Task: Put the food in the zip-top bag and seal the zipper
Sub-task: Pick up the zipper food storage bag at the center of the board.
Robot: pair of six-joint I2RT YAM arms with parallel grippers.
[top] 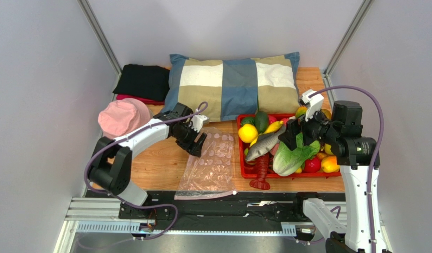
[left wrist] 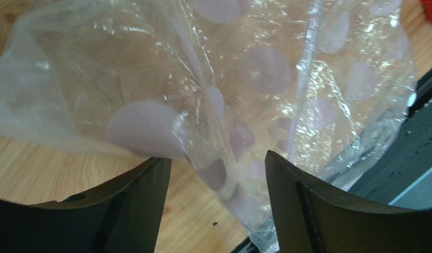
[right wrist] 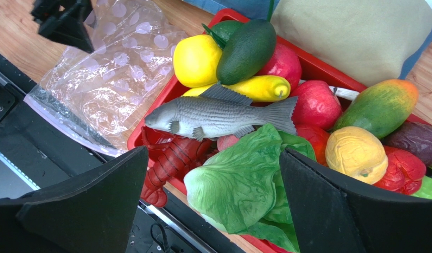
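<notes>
From above, one clear bag (top: 210,166) with pale pink dots lies flat on the wooden table (top: 160,163), just left of the red tray (top: 241,158). Its thin whitish zipper (top: 205,195) runs along the near edge. The left gripper (top: 194,142) sits over the bag's far end. The tray holds a heap of toy food, with one grey fish (top: 264,146), one green lettuce (top: 292,158) and one dark green avocado (top: 261,121). The right gripper (top: 296,141) hangs over the lettuce. Behind lie one checked pillow (top: 234,87) and one pink hat (top: 123,117). In the left wrist view, the two black fingers (left wrist: 133,205) stand apart with a raised fold of the crinkly bag (left wrist: 255,68) between them. It may touch them, but I cannot tell. In the right wrist view, the right gripper (right wrist: 214,153) stands wide apart above the fish (right wrist: 218,113) and lettuce (right wrist: 239,184), holding nothing. One red lobster (right wrist: 170,163) hangs over the tray's edge.
</notes>
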